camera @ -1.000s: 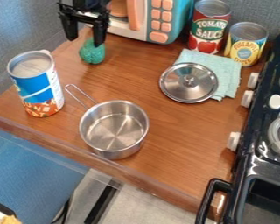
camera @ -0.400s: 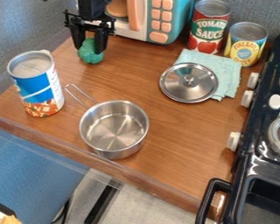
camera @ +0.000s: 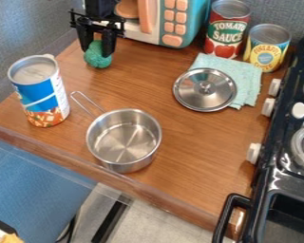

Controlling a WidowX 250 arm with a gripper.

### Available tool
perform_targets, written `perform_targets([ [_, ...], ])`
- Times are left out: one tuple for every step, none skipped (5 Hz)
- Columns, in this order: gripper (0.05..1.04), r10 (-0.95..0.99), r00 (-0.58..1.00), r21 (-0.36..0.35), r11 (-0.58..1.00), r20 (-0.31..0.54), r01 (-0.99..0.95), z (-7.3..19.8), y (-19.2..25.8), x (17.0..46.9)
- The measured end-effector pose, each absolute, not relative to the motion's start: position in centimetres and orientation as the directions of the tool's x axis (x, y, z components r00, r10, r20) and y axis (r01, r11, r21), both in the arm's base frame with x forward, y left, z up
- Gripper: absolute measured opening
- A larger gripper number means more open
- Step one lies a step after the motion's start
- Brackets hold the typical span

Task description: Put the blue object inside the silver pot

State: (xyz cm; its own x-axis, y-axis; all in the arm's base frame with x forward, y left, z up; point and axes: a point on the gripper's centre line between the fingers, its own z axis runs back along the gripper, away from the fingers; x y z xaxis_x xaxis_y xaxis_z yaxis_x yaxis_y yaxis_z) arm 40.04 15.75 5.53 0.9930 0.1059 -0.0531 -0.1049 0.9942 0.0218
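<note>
A: Identify the first item at left.
B: A blue-labelled can (camera: 40, 92), upright on the wooden counter (camera: 180, 156), just left of the silver pot (camera: 130, 166). It looks like set dressing; route the load clear of it.

A: Next item?
B: The gripper (camera: 97, 52), beyond the pot and slightly left of it, pointing down. Its claw is closed in on two opposite sides of the teal-green ball (camera: 98, 60), pinching it. I take this ball as the task's blue object. Opposed contact suits a round part, which could otherwise roll or squirt out.

A: Condition of the pot?
B: Upright, uncovered, nothing inside. Its handle (camera: 91, 100) points up-left, so the load should be raised above that handle before crossing. The open mouth permits a drop from overhead.

A: Continue right.
B: The toy microwave (camera: 193, 21) stands far beyond the pot; keep the arm clear of it during lift. The lid (camera: 205, 97) lies beyond and right of the pot, partly on a folded cloth (camera: 248, 80), presumably set aside for access. Farther out stand a red-labelled can (camera: 225, 28) and a yellow-labelled can (camera: 267, 47).

A: Last item?
B: The stove (camera: 294, 175), well right of the pot, outside the expected path. Next step: lift, centre over the pot, lower, release.
</note>
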Motion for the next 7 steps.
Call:
perform_targets([
  [0.610, 0.055, 0.998, 0.024, 0.998, -0.022, -0.055, 7.3, 13.6, 40.1],
  [0.609, -0.072, 0.996, 0.015, 0.997, 0.061, 0.071, 11.1, 8.3, 39.5],
  [0.609, -0.240, 0.967, 0.005, 0.971, 0.091, 0.241, 12.7, 3.0, 37.0],
  [0.609, -0.339, 0.937, 0.011, 0.941, 0.082, 0.339, 12.8, -1.0, 34.0],
  [0.609, -0.352, 0.935, -0.004, 0.936, 0.041, 0.352, 12.0, -3.3, 30.6],
  [0.609, -0.329, 0.944, -0.022, 0.944, -0.004, 0.329, 10.6, -2.4, 27.9],
  [0.607, -0.339, 0.939, -0.012, 0.941, -0.062, 0.339, 8.1, -1.7, 25.7],
])
